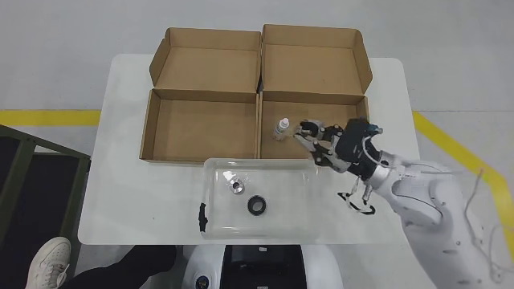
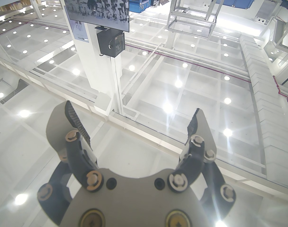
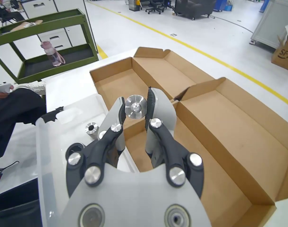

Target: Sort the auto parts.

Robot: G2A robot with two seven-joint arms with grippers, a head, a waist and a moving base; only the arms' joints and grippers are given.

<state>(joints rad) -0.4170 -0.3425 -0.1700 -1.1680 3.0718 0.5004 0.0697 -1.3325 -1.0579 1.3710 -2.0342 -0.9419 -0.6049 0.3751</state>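
Right end effector [image 3: 135, 98] tight on metal disc [image 3: 135, 107] over box [image 3: 217, 190]; left end effector [image 2: 132, 106] agape.

A: How many open brown cardboard boxes [image 1: 201, 128] are on the white counter [image 1: 120, 193]?
B: Two boxes, side by side, on one counter.
A: And clear plastic trays [image 1: 297, 209]?
B: One.
A: Silver metal parts?
B: Two. One is a short silver metal cylinder with a hole in its end [image 1: 233, 185], the other a round-faced silver metal part [image 3: 135, 107].
A: Black pieces?
B: One black ring [image 1: 257, 205], and one ragged black scrap [image 1: 202, 217] at the tray's rim. I cannot tell what the scrap is.
A: Grippers?
B: Two, the left gripper [image 2: 132, 107] and the right gripper [image 3: 135, 94], each with two fingers [image 2: 56, 128].
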